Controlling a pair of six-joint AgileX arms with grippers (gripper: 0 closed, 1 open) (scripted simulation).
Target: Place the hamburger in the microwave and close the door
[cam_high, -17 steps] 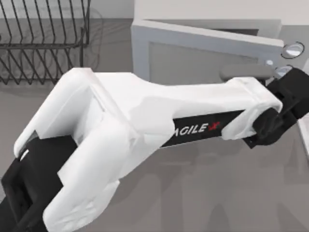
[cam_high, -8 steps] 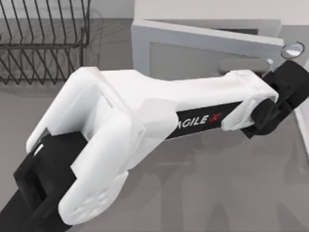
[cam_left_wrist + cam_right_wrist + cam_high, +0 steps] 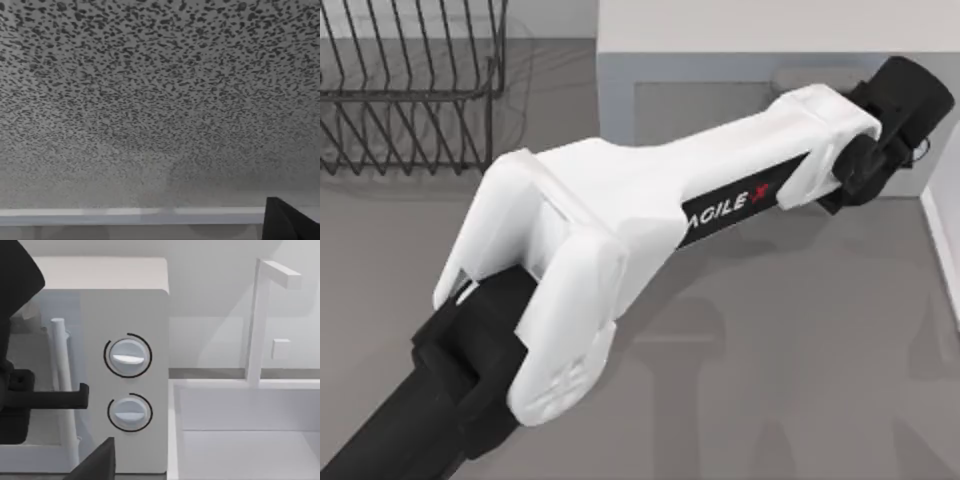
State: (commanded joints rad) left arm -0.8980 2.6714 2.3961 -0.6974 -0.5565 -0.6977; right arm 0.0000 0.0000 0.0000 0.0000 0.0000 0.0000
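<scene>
The microwave [image 3: 740, 30] stands at the far side of the grey surface [image 3: 790, 380], a little right of the middle in the top view. Its door [image 3: 720, 110] lies flat against the front, so it looks closed. The hamburger is not visible from outside.

My left arm [image 3: 650, 220] reaches across the surface from the near left corner up to the door's right edge. Its end effector [image 3: 55, 397] is at the bar handle [image 3: 62, 390]: in the right wrist view one dark finger lies across the handle, touching it or nearly so. How wide the fingers stand I cannot tell.

The right end effector is not visible in the top view.

A black dish rack [image 3: 410, 80] stands at the far left, well apart from the microwave. Two round knobs [image 3: 127, 357] sit on the microwave's side panel, one above the other.
</scene>
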